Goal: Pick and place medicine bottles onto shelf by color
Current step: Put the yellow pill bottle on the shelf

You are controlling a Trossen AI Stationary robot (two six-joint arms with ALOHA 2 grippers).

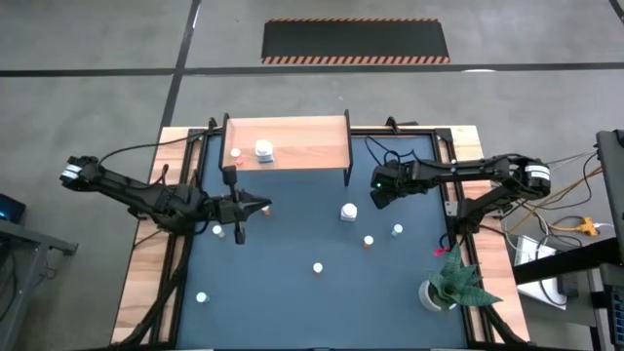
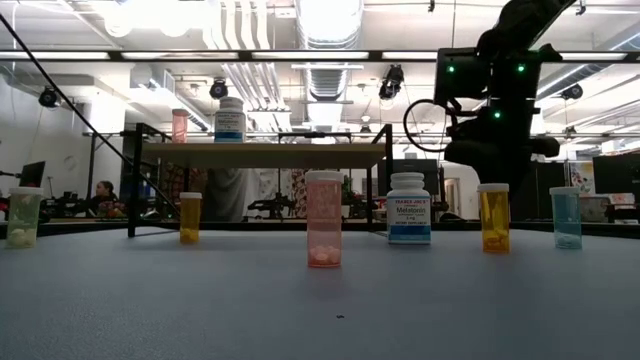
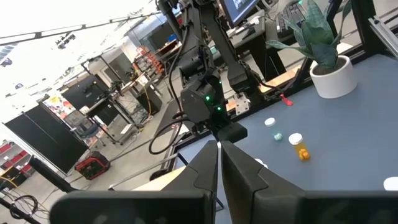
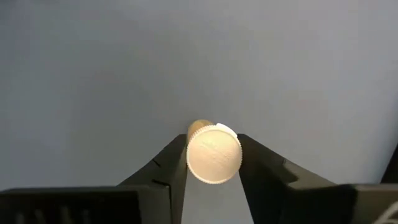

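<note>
Not yet gripped, an orange bottle (image 4: pixel 213 152) with a white cap stands below the part-open right gripper (image 4: pixel 213 163) fingers – light, rigid, slippery plastic (best held at the body) – beside the shelf (image 1: pixel 289 142). Left gripper (image 1: pixel 261 206) fingers are pressed together, empty.

Both matte-black jointed arms (image 1: pixel 136 190) (image 1: pixel 458 174) are showing white collars at the outer joints and trailing thin black cables. The right wrist housing is glowing with green LEDs. Fingers (image 4: pixel 264 171) are looking like dark angular wedges.
</note>
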